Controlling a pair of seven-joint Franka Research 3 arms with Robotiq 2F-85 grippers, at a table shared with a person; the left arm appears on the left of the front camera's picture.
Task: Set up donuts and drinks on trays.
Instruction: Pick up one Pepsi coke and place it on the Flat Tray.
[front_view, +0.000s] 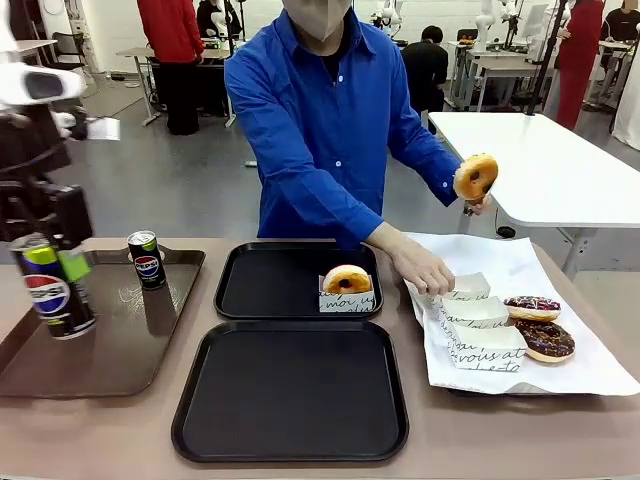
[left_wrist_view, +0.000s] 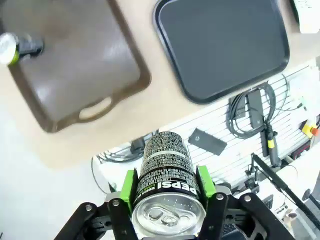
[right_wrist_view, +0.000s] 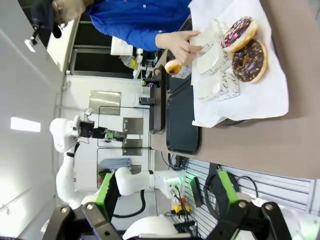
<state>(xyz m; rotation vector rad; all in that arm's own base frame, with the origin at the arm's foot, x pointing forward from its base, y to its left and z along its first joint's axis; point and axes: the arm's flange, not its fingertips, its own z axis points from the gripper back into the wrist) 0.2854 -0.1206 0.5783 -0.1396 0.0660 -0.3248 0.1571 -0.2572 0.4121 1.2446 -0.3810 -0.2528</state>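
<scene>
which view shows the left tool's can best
Left wrist view: the can, close up in the left tool, top and print clear. Front view shows its side, partly behind a finger. Right wrist view: too distant.

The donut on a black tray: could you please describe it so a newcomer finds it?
Mid-table, find the farther matte black square tray. At its near right corner sits a golden glazed donut in a white script-printed paper sleeve. It is the only donut in a sleeve.
</scene>
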